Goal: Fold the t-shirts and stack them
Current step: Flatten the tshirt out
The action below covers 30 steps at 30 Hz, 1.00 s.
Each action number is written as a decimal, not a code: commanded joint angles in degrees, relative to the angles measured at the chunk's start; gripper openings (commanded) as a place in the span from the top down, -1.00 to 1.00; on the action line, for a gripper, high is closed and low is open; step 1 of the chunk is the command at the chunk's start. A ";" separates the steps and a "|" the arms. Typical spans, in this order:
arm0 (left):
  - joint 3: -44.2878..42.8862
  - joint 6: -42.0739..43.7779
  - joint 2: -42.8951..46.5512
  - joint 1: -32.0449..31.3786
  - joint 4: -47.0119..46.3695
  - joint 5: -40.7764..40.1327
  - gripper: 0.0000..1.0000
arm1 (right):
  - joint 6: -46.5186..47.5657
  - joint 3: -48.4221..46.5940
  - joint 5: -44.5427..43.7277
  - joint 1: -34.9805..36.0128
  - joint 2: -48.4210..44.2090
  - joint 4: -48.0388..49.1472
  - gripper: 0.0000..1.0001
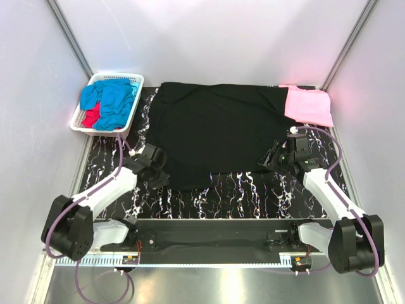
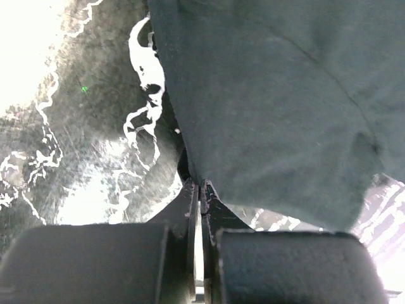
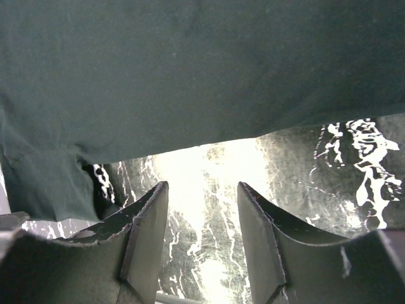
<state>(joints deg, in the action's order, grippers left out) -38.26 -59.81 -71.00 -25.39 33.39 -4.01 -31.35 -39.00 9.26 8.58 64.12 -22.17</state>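
**Black shirt (image 1: 215, 133) caught at one corner**

It lies flat mid-table. The left gripper (image 1: 155, 172) is clamped tight on the near-left hem. The right gripper (image 1: 273, 158) gapes at the near-right edge, holding nothing. It should bite the hem level with its partner, for a straight fold. Pink shirt (image 1: 308, 104) waits far right. The basket (image 1: 95, 79) holds a blue shirt (image 1: 114, 101) and a red shirt (image 1: 92, 117).

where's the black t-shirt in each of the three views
top external: black t-shirt spread across the middle of the table top.
left wrist: fills the upper right, its edge meeting the shut left gripper.
right wrist: covers the top half, beyond the open right gripper.
shared landmark: the white-veined black table top.
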 commanded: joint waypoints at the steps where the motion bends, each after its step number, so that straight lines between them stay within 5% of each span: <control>1: -4.09 1.97 4.02 -1.16 0.63 -2.05 1.00 | 1.03 -2.65 3.21 0.65 0.13 0.99 -0.08; 8: -10.33 8.21 6.32 -1.86 0.45 -5.22 1.00 | 2.44 -3.62 4.28 2.06 0.04 0.99 -0.08; 11: -12.01 9.89 3.77 -1.86 0.36 -4.87 0.42 | 2.61 -3.54 4.10 2.06 -0.39 0.82 -0.08; 12: -12.10 10.06 3.24 -1.86 0.45 -4.69 -0.33 | 2.79 -3.54 4.10 2.06 -0.57 0.73 -0.08; 13: -12.19 9.98 2.63 -1.95 0.28 -4.60 -0.51 | 2.88 -3.54 4.10 2.06 -0.57 0.55 -0.08; 19: -8.50 9.89 4.38 -2.30 -1.66 -4.43 -0.75 | 3.49 -3.18 3.58 2.06 -1.01 0.11 -0.08; 30: -3.14 5.50 13.16 -4.85 7.39 -5.22 -0.75 | 2.70 -3.36 4.45 2.23 -1.28 -0.41 -0.08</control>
<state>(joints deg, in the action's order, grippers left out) -43.44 -52.69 -60.01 -29.54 38.09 -7.92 -28.93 -40.32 12.19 10.20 63.83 -22.61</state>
